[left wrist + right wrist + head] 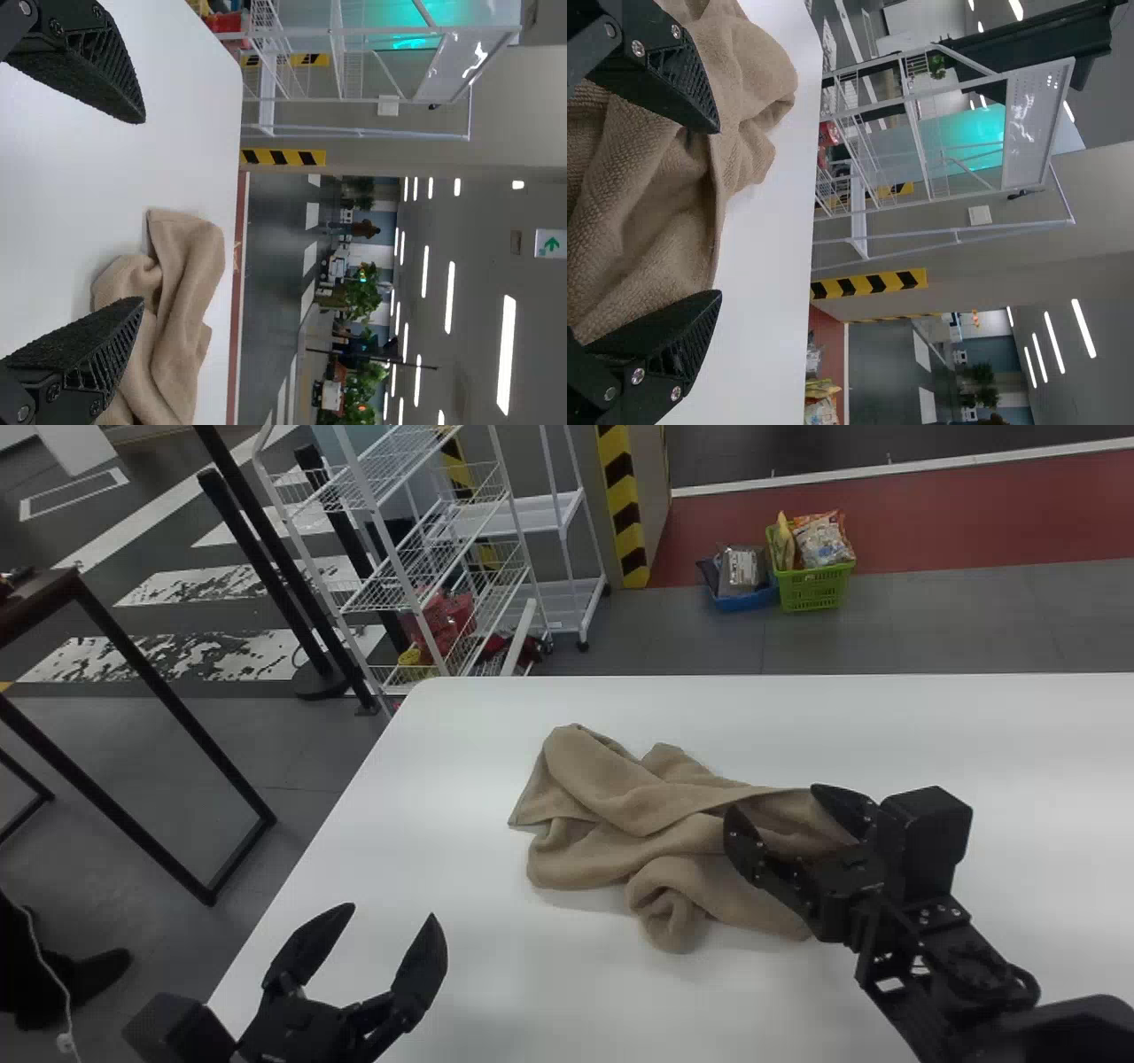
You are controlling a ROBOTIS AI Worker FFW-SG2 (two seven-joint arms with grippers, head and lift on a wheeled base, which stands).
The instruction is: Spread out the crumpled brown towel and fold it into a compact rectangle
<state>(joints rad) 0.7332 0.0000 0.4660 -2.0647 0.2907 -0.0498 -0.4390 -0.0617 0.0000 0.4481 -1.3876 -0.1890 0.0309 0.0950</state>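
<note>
Towel [638, 806] crumpled, long axis left to right | right gripper [772, 797] nearer, fingers apart at its right end | left gripper [391, 911] off near-left, fingers apart too

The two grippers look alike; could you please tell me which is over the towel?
The right gripper, open over the towel's right part; the left gripper, also open, is apart from the towel, to its left.

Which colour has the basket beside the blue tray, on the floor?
Green, best in the head view.
</note>
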